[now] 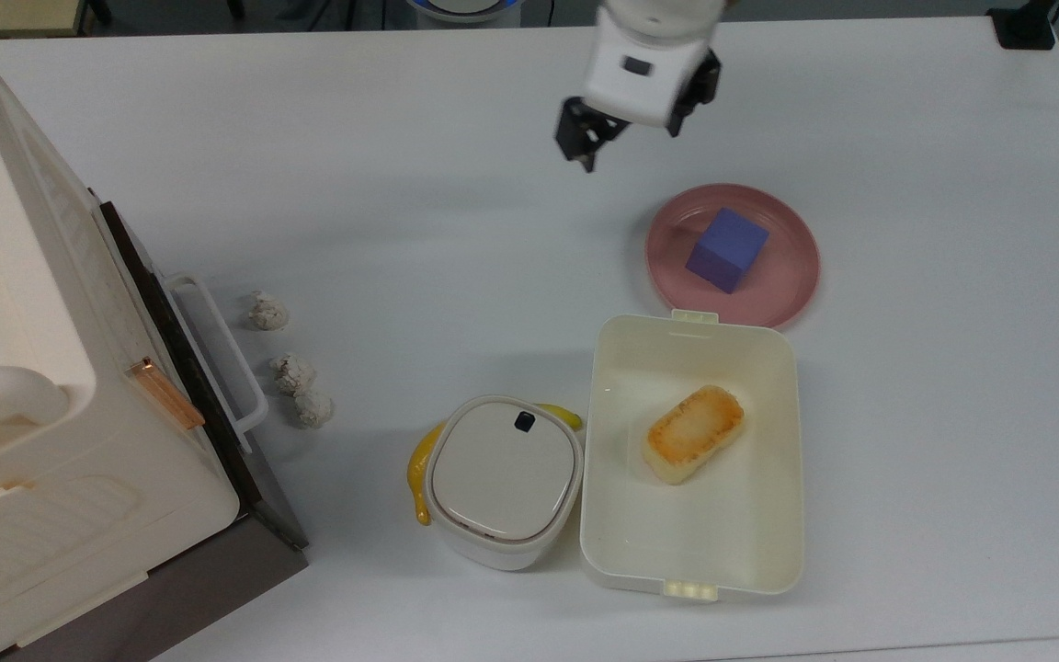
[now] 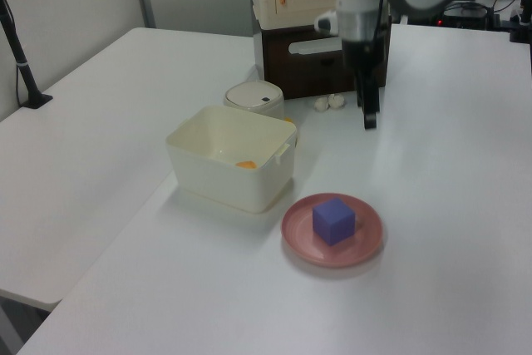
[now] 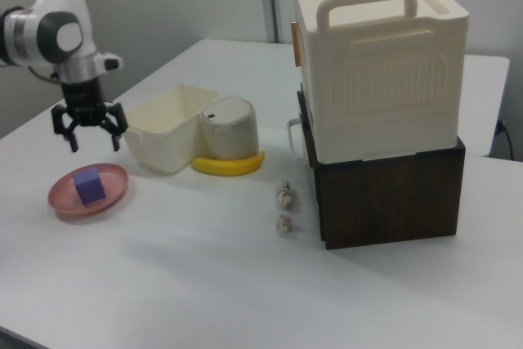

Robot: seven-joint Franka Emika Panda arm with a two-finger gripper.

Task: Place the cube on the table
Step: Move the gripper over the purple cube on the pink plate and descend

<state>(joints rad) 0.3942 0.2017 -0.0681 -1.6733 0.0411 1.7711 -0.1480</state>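
The blue-purple cube (image 1: 727,249) (image 2: 333,220) (image 3: 87,186) rests on the round pink plate (image 1: 791,276) (image 2: 371,243) (image 3: 59,199), on the white table (image 1: 456,239). My gripper (image 1: 631,145) (image 2: 368,119) (image 3: 94,139) hangs above the table, up and to the left of the plate in the top view. It is open, with nothing between its fingers. In the right view it hovers just behind and above the cube, apart from it.
A cream open box (image 1: 598,460) holding a toasted bread block (image 1: 693,432) sits beside the plate. Next to it stand a small lidded white bin (image 1: 504,478) and a banana (image 1: 419,469). White lumps (image 1: 290,372) lie near a big cream container (image 1: 33,368) on a dark cabinet.
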